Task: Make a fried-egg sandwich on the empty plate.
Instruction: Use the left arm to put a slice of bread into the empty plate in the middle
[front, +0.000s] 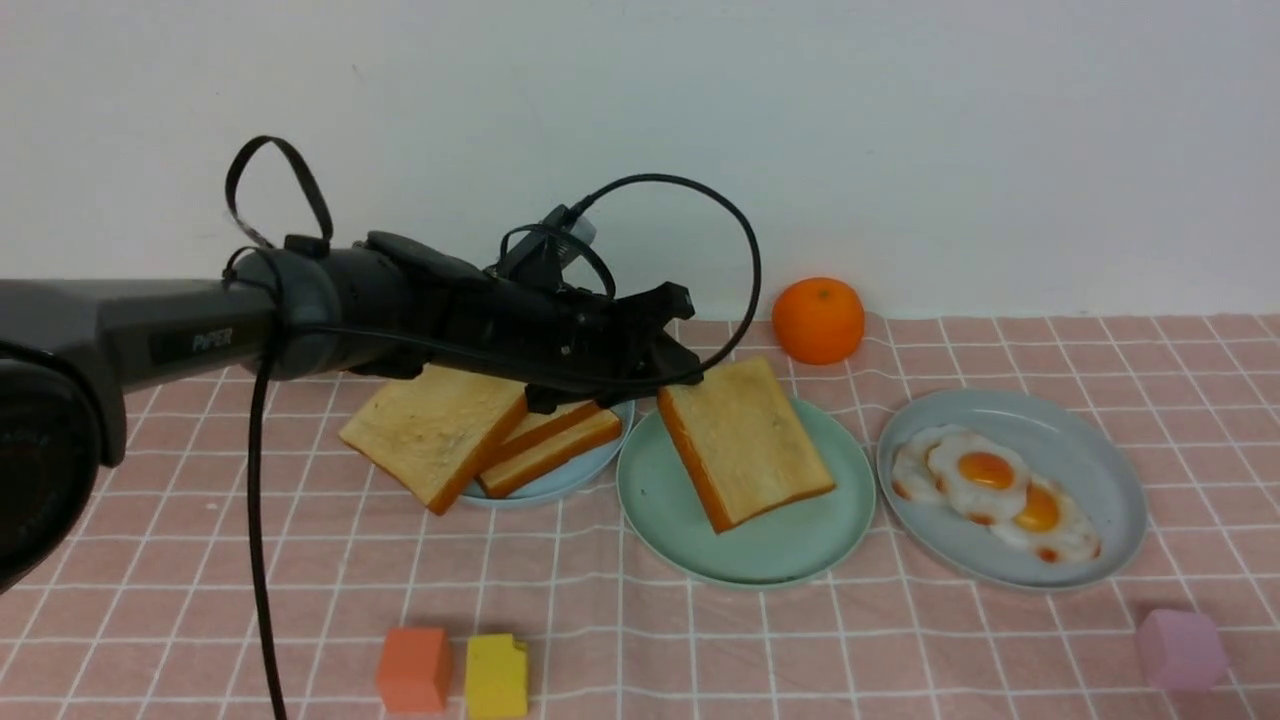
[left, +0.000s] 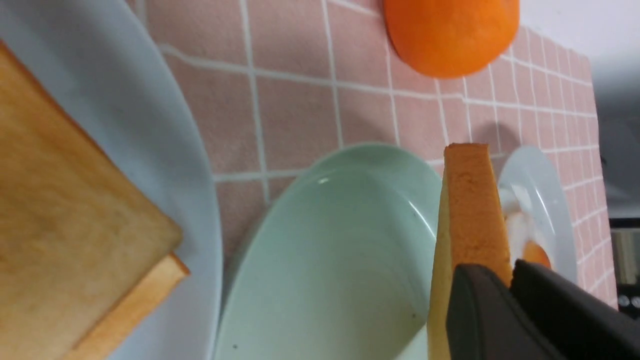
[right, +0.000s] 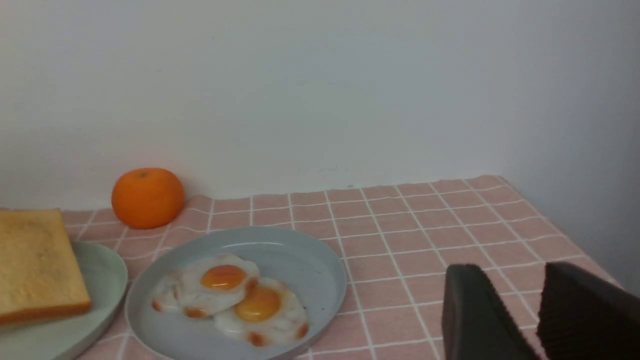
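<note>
Three blocks (front: 413, 669) sit nearest on the desk (front: 900, 650); behind, three plates (one mint plate (front: 780, 555), two blue-grey plates (front: 1110, 520)). Left fingers (left: 480, 310) pinch one toast slice (front: 745, 440), tilted over the mint plate; right fingers (right: 475, 315) spread, empty.

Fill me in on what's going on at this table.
The robot's left gripper is clamped on one edge of a square tan toast slice, holding it tilted over the round mint-green plate. Whether its low end touches the plate is unclear. Spare toast slices lie on the pale blue-grey plate to the left; white fried eggs sit untouched on the other blue-grey plate. The right gripper is open and empty.
</note>
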